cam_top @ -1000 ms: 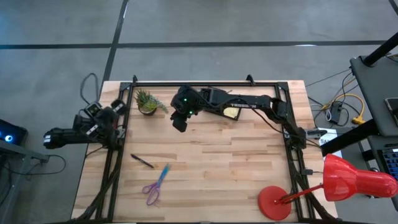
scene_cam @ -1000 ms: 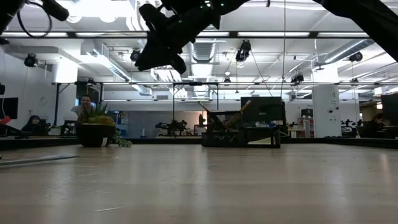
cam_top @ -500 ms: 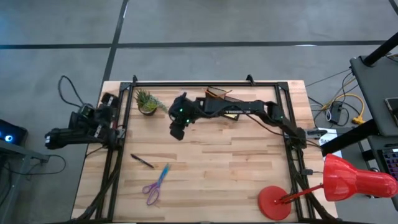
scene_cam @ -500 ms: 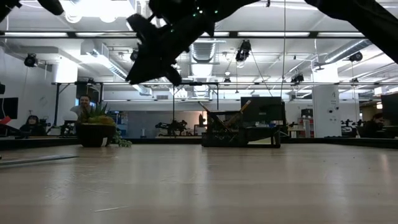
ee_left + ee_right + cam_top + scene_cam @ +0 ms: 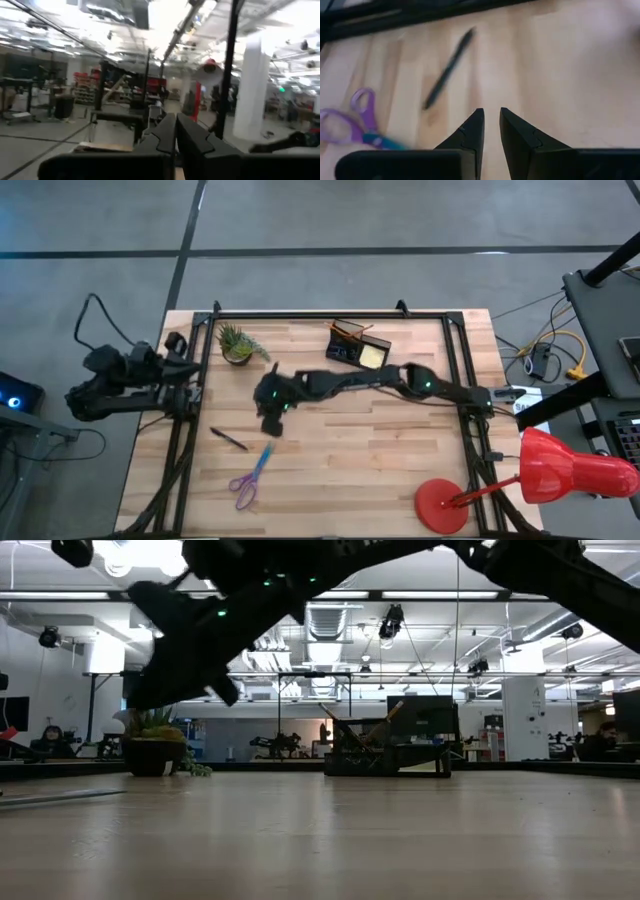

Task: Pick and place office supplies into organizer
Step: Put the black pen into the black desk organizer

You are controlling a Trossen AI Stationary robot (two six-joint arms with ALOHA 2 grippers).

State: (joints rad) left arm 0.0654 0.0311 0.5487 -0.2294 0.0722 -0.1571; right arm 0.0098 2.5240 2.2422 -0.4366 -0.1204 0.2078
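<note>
1 black pen (image 5: 449,67) beyond right gripper (image 5: 491,125)

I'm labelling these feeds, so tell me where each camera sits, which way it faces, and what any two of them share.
High view: overhead, facing straight down; both arms show, right gripper over the table.
Low view: table height, facing the room; right arm crosses above.
Left wrist view: on the left arm at the table's edge, facing the room past the left gripper.
Right wrist view: facing down at the black pen and scissors; the high view shares both.
</note>
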